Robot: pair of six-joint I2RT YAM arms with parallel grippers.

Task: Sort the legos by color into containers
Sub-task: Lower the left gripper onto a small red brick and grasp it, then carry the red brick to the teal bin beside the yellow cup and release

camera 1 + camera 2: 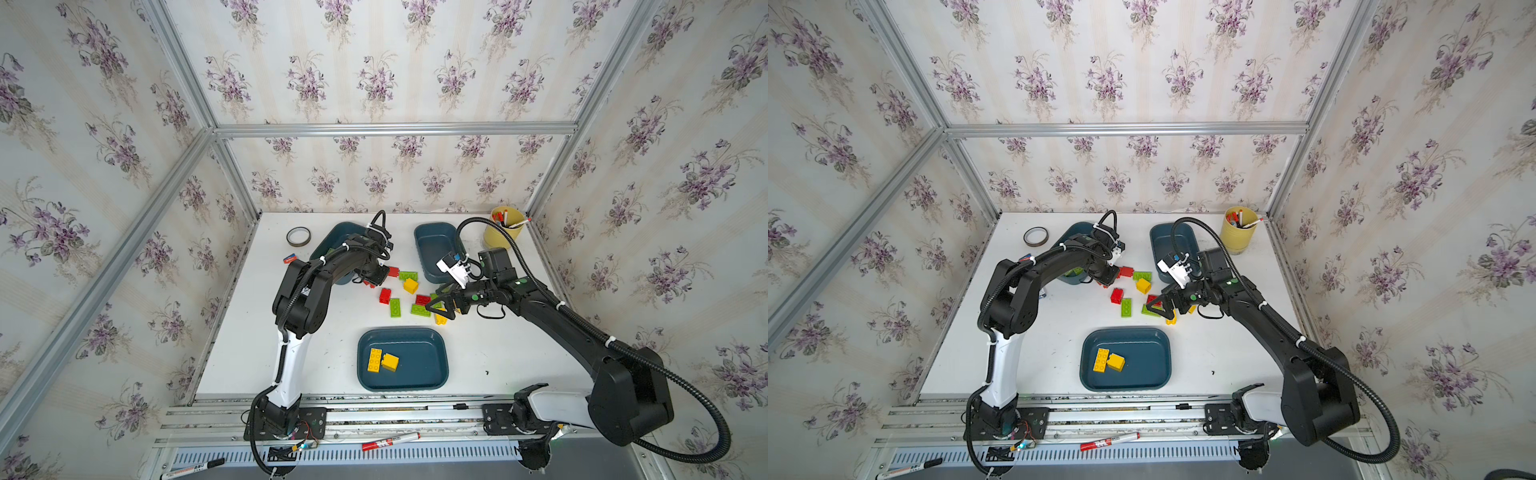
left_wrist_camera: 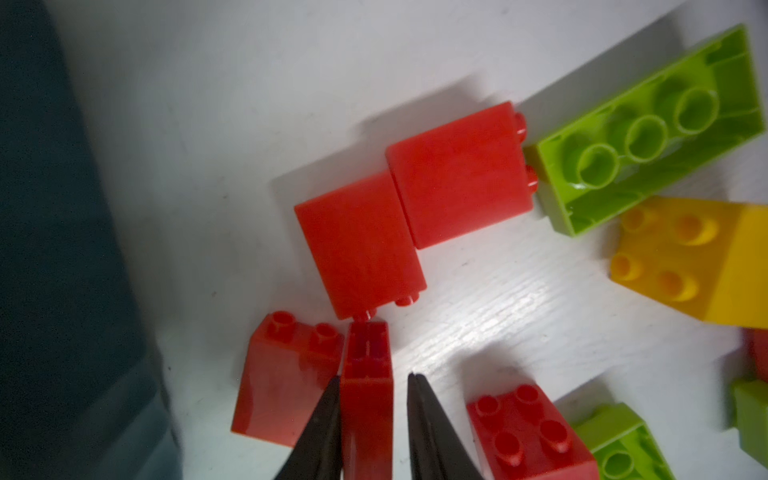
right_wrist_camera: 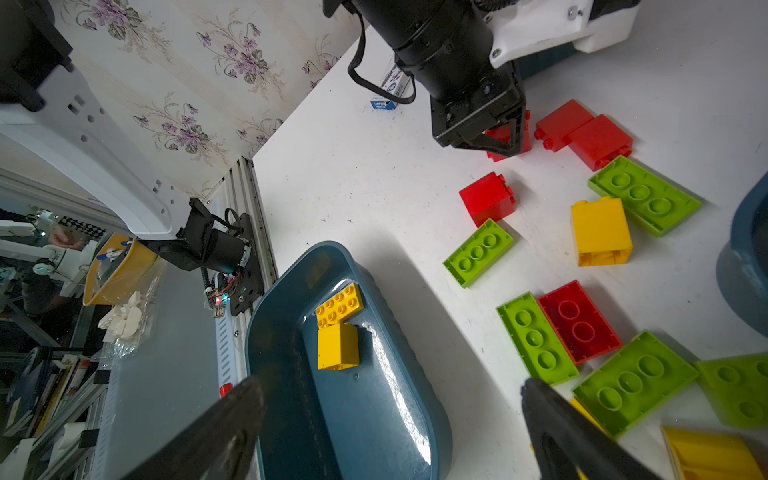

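Nearest the front of the surface (image 1: 257, 357), the near tray (image 1: 424, 370) holds two yellow bricks (image 1: 390, 361) that touch each other. It lies closer to the front than either set of jaws. The right gripper (image 1: 441, 309) hangs over the right end of the loose bricks (image 1: 395, 307), its jaws released, spread wide and grasping nothing. Green, red and yellow pieces lie under and just left of them. The left gripper (image 2: 372, 379) is down at the far left end of the same cluster. Its jaws are closing on a red brick (image 2: 368, 353) tipped on its side, hollow underside showing. A second red brick (image 2: 286, 374) touches it on one flank. Behind the left jaws sits the left far tray (image 1: 332, 237), partly hidden by the arm. Beyond the right jaws sits the right far tray (image 1: 436, 245).
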